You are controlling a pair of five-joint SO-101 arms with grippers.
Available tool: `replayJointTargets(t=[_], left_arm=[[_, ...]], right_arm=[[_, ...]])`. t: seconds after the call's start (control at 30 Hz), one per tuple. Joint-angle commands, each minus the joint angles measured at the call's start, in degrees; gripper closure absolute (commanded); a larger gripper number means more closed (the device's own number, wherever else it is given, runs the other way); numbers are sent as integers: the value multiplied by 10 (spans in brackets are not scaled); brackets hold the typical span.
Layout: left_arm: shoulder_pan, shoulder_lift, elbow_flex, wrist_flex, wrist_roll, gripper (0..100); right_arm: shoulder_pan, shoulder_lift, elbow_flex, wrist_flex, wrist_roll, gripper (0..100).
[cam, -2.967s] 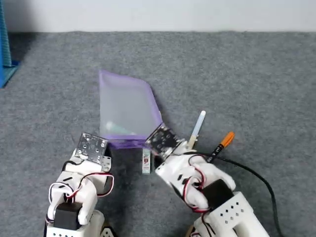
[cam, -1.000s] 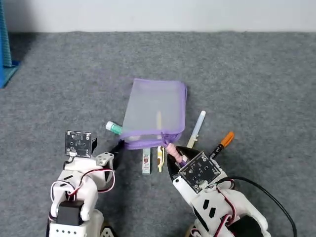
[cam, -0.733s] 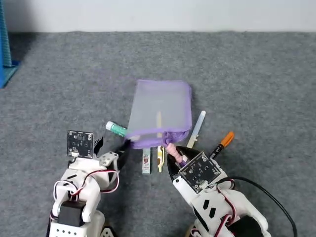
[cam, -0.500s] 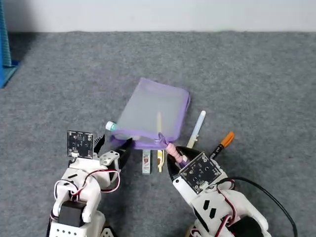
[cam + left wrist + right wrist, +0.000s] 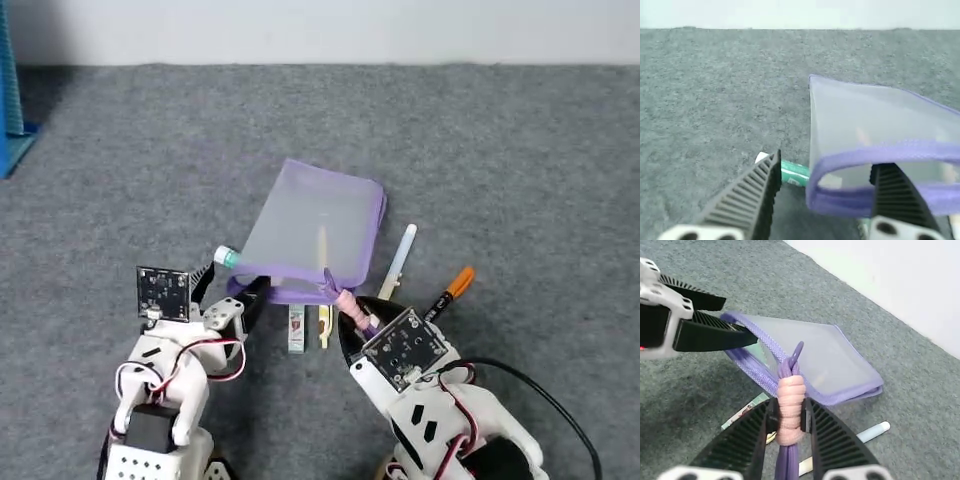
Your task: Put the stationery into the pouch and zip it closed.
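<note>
Jaws of the right gripper (image 5: 789, 410) pinch the pink zip pull (image 5: 790, 389) at the purple pouch's (image 5: 315, 225) near edge. Those of the left gripper (image 5: 827, 162) stand apart, astride its near left corner. A white-capped green tube (image 5: 229, 258) lies just left of the pouch, a white pen (image 5: 400, 258) and orange marker (image 5: 451, 289) to the right, and a labelled strip (image 5: 296, 328) and yellow clip (image 5: 324, 324) on the near side. The print is unreadable.

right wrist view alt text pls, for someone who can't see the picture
The right gripper is shut on the pink zipper pull of a translucent purple pouch on grey carpet. The left gripper, open, straddles one corner of the pouch's mouth. A pale pen lies on the carpet beside the pouch.
</note>
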Motion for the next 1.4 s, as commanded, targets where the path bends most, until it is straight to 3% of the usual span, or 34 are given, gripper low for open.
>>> replayJointTargets(t=[0.0,0.23,0.57,0.73,0.97,1.37], left_arm=[[-25,-7,-7,-26,1,724],[-25,-7,-7,-9,-16,739],[-7,-7,-7,-5,-61,869],[-6,-7,-7,-7,-84,983],[-6,-7,-11,-1,-105,987],[-11,-7,-218,184,-68,988]], right_arm=[[-7,-7,-10,0,-2,991],[-7,-7,-11,-3,-15,991],[-8,-7,-21,-2,-20,991],[-8,-7,-44,-1,-21,991],[-7,-6,-44,0,-21,983],[-7,-5,-77,39,-101,690]])
